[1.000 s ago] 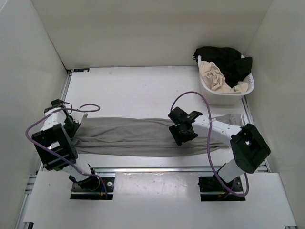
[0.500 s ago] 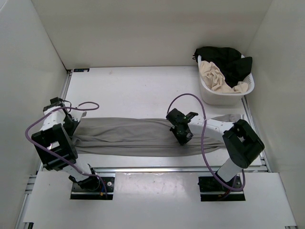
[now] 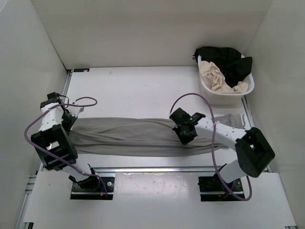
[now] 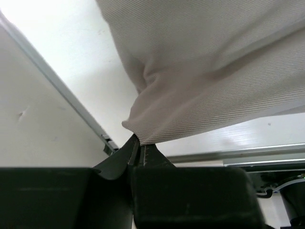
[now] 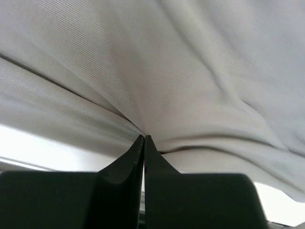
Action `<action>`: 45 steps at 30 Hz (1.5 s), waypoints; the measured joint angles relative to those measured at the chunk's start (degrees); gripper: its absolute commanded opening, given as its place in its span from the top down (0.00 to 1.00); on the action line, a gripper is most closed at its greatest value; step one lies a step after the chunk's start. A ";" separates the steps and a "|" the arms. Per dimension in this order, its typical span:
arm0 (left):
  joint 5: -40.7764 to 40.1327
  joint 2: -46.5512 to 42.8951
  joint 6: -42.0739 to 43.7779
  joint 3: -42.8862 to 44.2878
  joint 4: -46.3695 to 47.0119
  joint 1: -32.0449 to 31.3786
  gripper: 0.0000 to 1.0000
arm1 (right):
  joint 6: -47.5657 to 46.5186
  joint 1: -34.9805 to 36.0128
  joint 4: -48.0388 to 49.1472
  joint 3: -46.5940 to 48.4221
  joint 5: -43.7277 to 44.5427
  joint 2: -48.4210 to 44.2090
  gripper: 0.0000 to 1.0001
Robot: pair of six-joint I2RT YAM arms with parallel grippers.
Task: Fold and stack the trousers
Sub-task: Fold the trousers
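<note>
In the top external view, one pair of grey trousers (image 3: 128, 136) is seen laid lengthwise across the counter (image 3: 138, 88), drawn out between two grippers. The left gripper (image 3: 72, 119) is clamped on the left end of the cloth and the right gripper (image 3: 184, 133) on a point past its middle. This is judged to hold the fabric taut and flat for a fold. The right end is left lying loose on the counter. One white basket (image 3: 224, 98) is set at the far right corner, close behind the right end of the trousers. Two other pieces are heaped in it, a beige garment (image 3: 214, 74) and a black garment (image 3: 228, 59).

In the left wrist view, a corner of the grey cloth is pinched between the clenched fingertips (image 4: 152, 160), with bare counter seen behind it.

In the right wrist view, the fabric is gathered into creases that run to one point, where it is gripped tightly.
</note>
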 measured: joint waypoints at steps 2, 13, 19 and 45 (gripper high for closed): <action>-0.63 0.02 0.07 1.11 -0.87 0.00 0.85 | 0.00 0.00 -1.38 0.02 0.35 -2.51 1.00; -4.22 -0.33 2.05 0.46 -4.83 0.00 0.85 | 1.51 0.00 -8.87 0.50 -3.54 -6.36 1.00; -5.66 -0.37 2.62 -1.68 -5.86 0.00 0.85 | 1.62 0.00 -12.04 1.49 -7.96 -4.90 0.98; 5.75 14.29 -8.28 14.53 -1.22 -1.14 0.17 | 26.43 -41.16 -9.60 -5.27 5.11 -26.16 0.01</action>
